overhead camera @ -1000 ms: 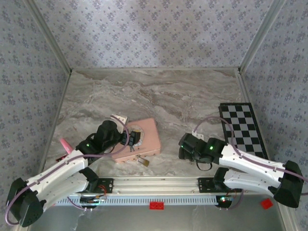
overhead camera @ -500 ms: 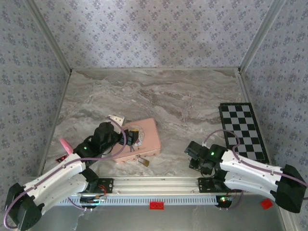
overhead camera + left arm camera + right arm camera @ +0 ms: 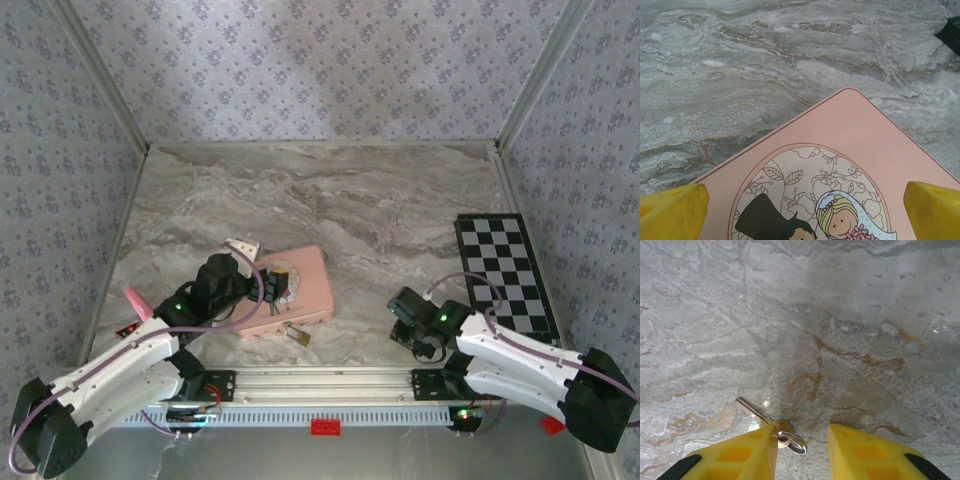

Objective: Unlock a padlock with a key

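the table (image 3: 330, 190) is a grey-white marbled slab with tan veins, walled on three sides by pale wallpaper sprigged with small flowers; bare metal posts (image 3: 100, 75) run up the corners; a slotted metal rail (image 3: 320, 380) crosses the near edge, where both arms are bolted; a black-and-white checkerboard (image 3: 505, 270) lies flat by the right wall.

a pink tin (image 3: 305, 285) with a cartoon bride and groom on its lid lies left of centre; the padlock (image 3: 297, 335), small and brass, hangs from the clasp at the tin's near side; the left pincer (image 3: 268, 287) hangs over the tin's left end, its yellow fingers (image 3: 670, 212) spread wide with the lid between them, touching nothing that i can see.

the right pincer (image 3: 802, 440) is low over bare table, right of centre and well apart from the tin; its fingers (image 3: 865, 452) stand partly apart; the key (image 3: 754, 410) lies flat on the marble, its head right at the inner tip of one finger, its ring (image 3: 795, 443) in the gap; it is not pinched between both.
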Controlling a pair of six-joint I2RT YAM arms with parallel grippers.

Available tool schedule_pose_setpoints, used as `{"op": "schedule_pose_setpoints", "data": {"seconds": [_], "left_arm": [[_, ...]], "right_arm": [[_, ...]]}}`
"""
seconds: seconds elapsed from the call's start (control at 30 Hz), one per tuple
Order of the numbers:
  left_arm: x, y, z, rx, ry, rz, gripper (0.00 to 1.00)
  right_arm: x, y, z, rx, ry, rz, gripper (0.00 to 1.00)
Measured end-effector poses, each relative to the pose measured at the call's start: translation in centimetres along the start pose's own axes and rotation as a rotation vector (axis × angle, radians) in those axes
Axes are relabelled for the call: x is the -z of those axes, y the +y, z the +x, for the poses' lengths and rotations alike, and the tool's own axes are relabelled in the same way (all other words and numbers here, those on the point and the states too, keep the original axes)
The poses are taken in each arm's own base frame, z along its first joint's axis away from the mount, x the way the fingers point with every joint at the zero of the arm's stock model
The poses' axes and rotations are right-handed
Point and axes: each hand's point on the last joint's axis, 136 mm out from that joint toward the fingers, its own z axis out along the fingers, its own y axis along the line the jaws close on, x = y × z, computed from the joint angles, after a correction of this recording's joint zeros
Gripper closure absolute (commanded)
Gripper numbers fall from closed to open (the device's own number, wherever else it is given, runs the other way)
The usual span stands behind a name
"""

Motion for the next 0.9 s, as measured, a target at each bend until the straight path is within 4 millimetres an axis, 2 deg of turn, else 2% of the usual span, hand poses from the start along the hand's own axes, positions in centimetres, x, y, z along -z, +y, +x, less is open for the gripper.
{"op": "schedule_pose_setpoints", "data": {"seconds": [0.9], "left_arm": [[-0.34,-0.14,0.49,-0.006,0.02,0.0,0.0]], "right_arm": [[-0.26,-0.4,0.14,0.05,0.019,0.092,0.8]]}}
